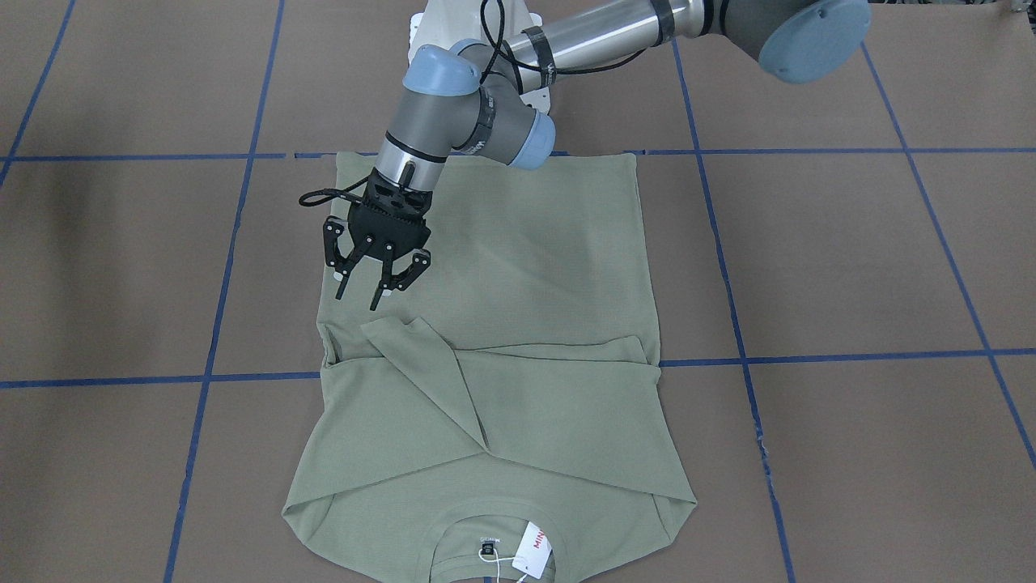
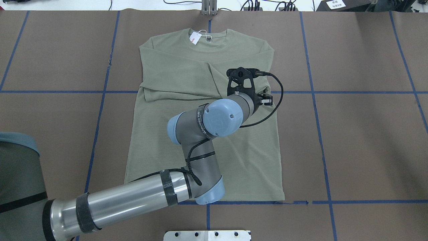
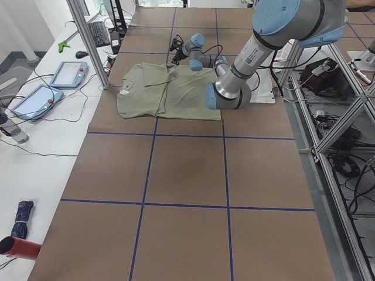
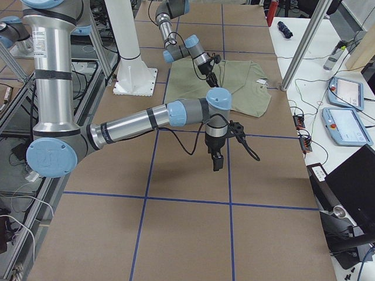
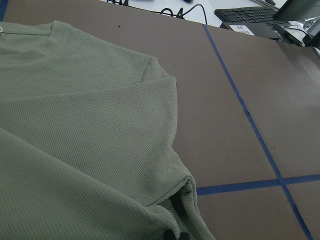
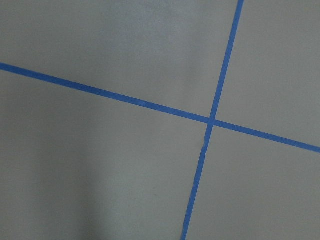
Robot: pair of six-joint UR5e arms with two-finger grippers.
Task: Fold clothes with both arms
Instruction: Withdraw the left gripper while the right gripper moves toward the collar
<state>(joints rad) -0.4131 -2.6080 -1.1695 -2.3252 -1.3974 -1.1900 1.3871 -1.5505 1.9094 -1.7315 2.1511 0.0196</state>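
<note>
**Front view:** the shirt point(image 1: 518, 267) lies flat on the brown table point(image 1: 850, 259). Its long axis runs 12 to 6 o'clock, with the hem at 12 and the collar at 6. A white tag point(image 1: 536, 551) at the collar carries red letters starting "MIN"; the rest is cut off. The cloth is a sage-green fine knit, and both sleeves point(image 1: 421, 364) are folded across the chest and overlap near the middle. The left gripper point(image 1: 374, 287) hangs over the shirt's 9 o'clock edge, on the hem side of the folded sleeves, with its fingers spread and holding nothing.

**Overhead:** the collar is at 12 o'clock and the hem at 6. The tag's print is too small to read. The left arm point(image 2: 133, 197) comes in from 8 o'clock across the shirt's body.

**Left side view:** the collar points to 9 o'clock.

**Right side view:** the collar points to 3 o'clock. The right gripper point(image 4: 215, 159) hangs over bare table at the shirt's 6 o'clock, well apart from it. I cannot tell whether its fingers are open or closed.

**Left wrist view:** the knit weave and a folded sleeve edge show, beside a blue tape line point(image 5: 250, 130).

**Right wrist view:** only crossing tape lines on the table show.
</note>
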